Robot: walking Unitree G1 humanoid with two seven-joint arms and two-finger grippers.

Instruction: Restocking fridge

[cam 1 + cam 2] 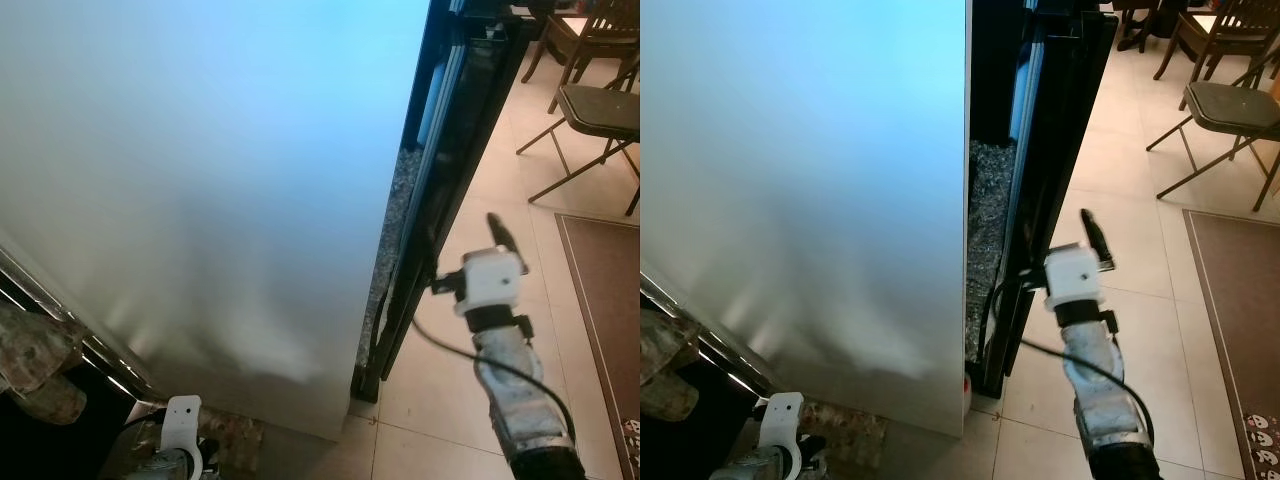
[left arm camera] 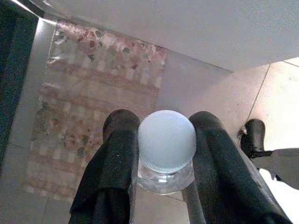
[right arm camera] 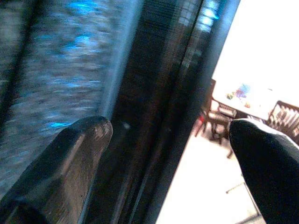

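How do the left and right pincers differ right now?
The left pincer is shut on a bottle with a pale blue cap, gripping just under the cap; the right pincer is open and holds nothing. The left one hangs low by the patterned rug, pointing at the floor; the right one is raised beside the dark fridge door edge. Both have two long black fingers.

A clear bottle (image 2: 166,158) with a pale blue ribbed screw cap stands clamped between the left gripper's (image 2: 161,140) two black fingers, cap toward the wrist camera.
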